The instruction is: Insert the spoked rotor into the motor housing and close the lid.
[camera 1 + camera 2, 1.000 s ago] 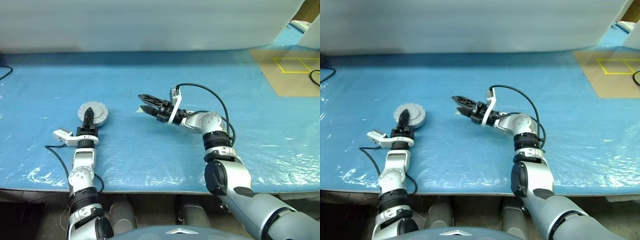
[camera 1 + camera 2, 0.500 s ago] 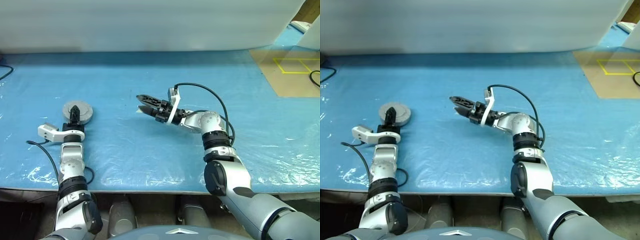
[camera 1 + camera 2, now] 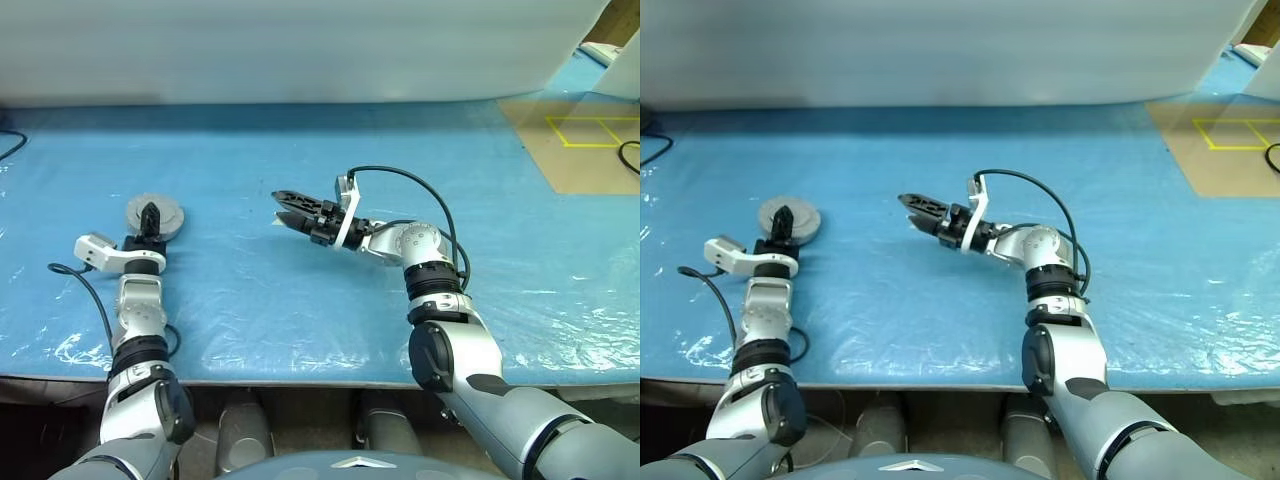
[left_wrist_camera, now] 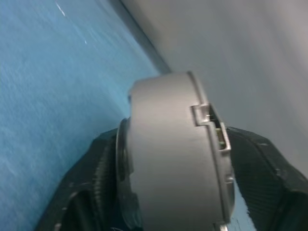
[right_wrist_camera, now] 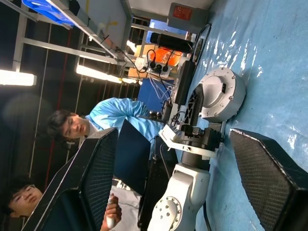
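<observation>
Looking down over the blue plastic-covered table point(image 3: 300, 300), I see my left arm reaching out along the far left side. The left gripper point(image 3: 150, 213) is right at the round grey motor case point(image 3: 170, 219), which it holds up off the table near the left end, well short of the white sheet point(image 3: 300, 50) at the back. From the left wrist camera the motor case point(image 4: 168, 159) is seen edge-on as a plain grey drum with a small notch in its rim, close up against the gripper. Further right, about mid-table, my right gripper point(image 3: 277, 205) hangs well above the plastic, pointing left toward the case but well apart from it. It stands wide and holds nothing; the right wrist camera shows both black fingers point(image 5: 86, 183) spread far apart with the case point(image 5: 219, 94) in the distance between them. A black cable point(image 3: 400, 175) loops over the right wrist. Beyond the table's left end, a person in a blue coat point(image 5: 108, 113) sits. At far right there is a brown patch with yellow tape squares point(image 3: 590, 130).
</observation>
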